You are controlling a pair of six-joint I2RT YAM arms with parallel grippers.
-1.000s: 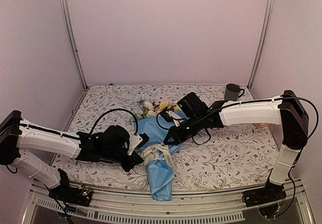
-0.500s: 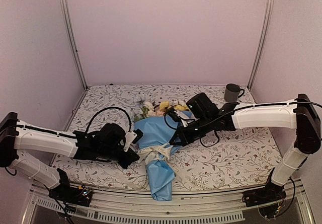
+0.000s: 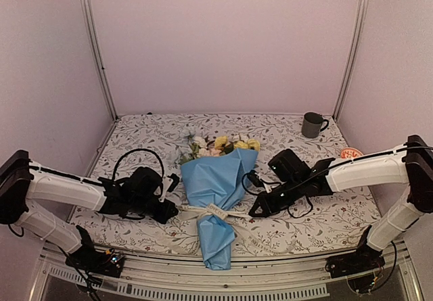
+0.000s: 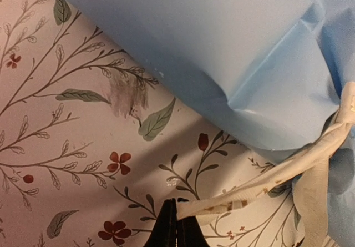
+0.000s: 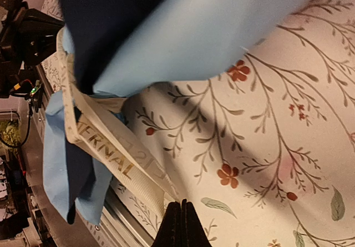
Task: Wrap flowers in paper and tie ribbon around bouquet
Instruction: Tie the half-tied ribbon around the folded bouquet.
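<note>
The light blue paper-cone bouquet point(image 3: 218, 179) lies at lower centre of the top view, a cream flat ribbon point(image 3: 215, 212) crossed round its waist. The left gripper point(image 3: 170, 210) and right gripper point(image 3: 254, 212), fully closed, each pinch a ribbon loop. Uneven pulling could drag the cone sideways or slip a loop free.

Robot lab test cell, not a home: table point(image 3: 325, 206) is boxed in by plain pale walls point(image 3: 223, 44) behind it and to both sides, with bare aluminium posts point(image 3: 97, 44) set at its far corners. Left arm point(image 3: 67, 189) and right arm point(image 3: 365, 169) are bolted to a metal rail point(image 3: 270, 284) along its near edge, where loose cabling point(image 3: 135, 151) and exposed electronics point(image 3: 111, 259) are seen. Only domestic touches: floral tablecloth point(image 3: 149, 128) laid over it, grey mug point(image 3: 312, 124) at its far right corner
</note>
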